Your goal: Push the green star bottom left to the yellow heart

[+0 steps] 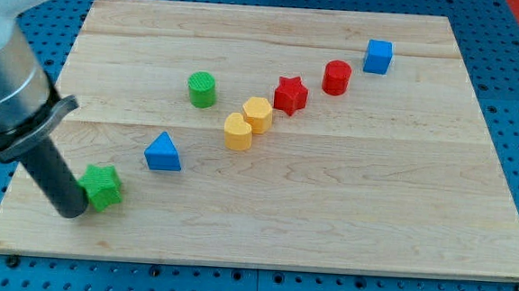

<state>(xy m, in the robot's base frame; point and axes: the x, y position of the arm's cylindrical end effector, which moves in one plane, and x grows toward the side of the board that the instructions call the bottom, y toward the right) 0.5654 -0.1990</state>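
Where my tip (73, 212) touches, one green star (103, 187)

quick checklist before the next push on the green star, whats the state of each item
1. my tip beside the green star, on the view's left side of it: ok
2. Tip touching the star: cannot tell, they look very close
3. Star at bottom left of the yellow heart: it is, but far off; closeness not ok
4. blue triangle near the line from star to heart: not ok
5. yellow hexagon against the heart: cannot tell whether touching
6. Star on the board, near its lower left corner: ok
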